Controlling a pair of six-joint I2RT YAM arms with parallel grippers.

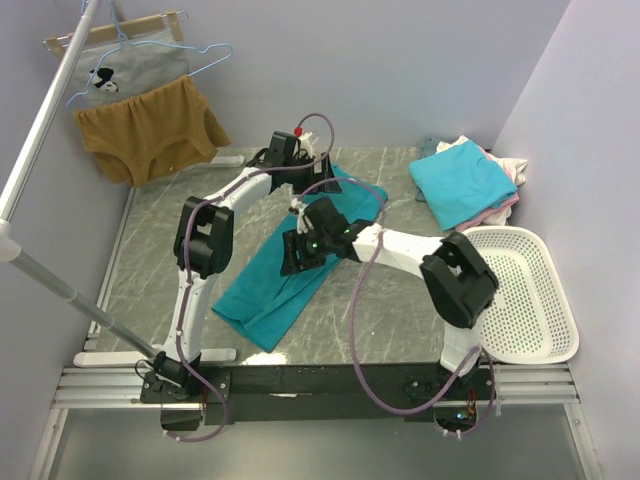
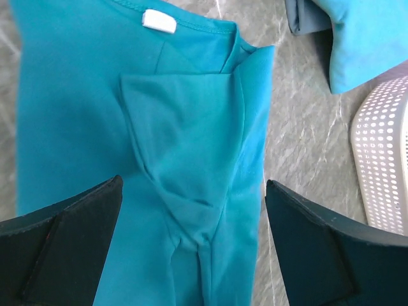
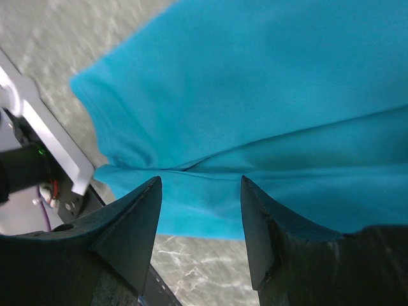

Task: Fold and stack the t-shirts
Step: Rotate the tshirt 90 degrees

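Top view: I've got the teal t-shirt (image 1: 262,297) lying mid-surface (image 1: 390,310) as a long folded strip, running from about 7 o'clock up to 1 o'clock. The left arm (image 1: 205,238) reaches over to the strip's 1 o'clock end, and the left jaws sit over the cloth there. The right arm (image 1: 458,275) comes in from 4 o'clock, with the right jaws over the middle of the strip. I can't read either opening from up here. A pile of t-shirts sits at 2 o'clock, well apart from the strip: a turquoise t-shirt (image 1: 462,182) on top, pink and white edges (image 1: 508,172) sticking out at its 3 o'clock side. A white basket (image 1: 556,330) is at 4 o'clock by the right arm. At 10 o'clock a mustard garment (image 1: 150,128) and a grey printed garment (image 1: 135,68) hang on hangers.

Left wrist: the left jaws are spread wide apart with nothing between the pads, hovering over the teal t-shirt (image 2: 70,115). The collar with its white label (image 2: 158,21) is at 12 o'clock. A sleeve (image 2: 185,140) is folded in over the body, pointing to 6 o'clock. The surface (image 2: 299,140) shows at 3 o'clock, with the basket (image 2: 382,146) beyond it and the turquoise t-shirt (image 2: 366,38) at 1 o'clock.

Right wrist: the right jaws stand apart, not clamped on anything. The teal t-shirt (image 3: 255,83) lies just beyond the tips, a fold line crossing from 9 to 3 o'clock. Bare surface (image 3: 89,38) is at 10 o'clock.
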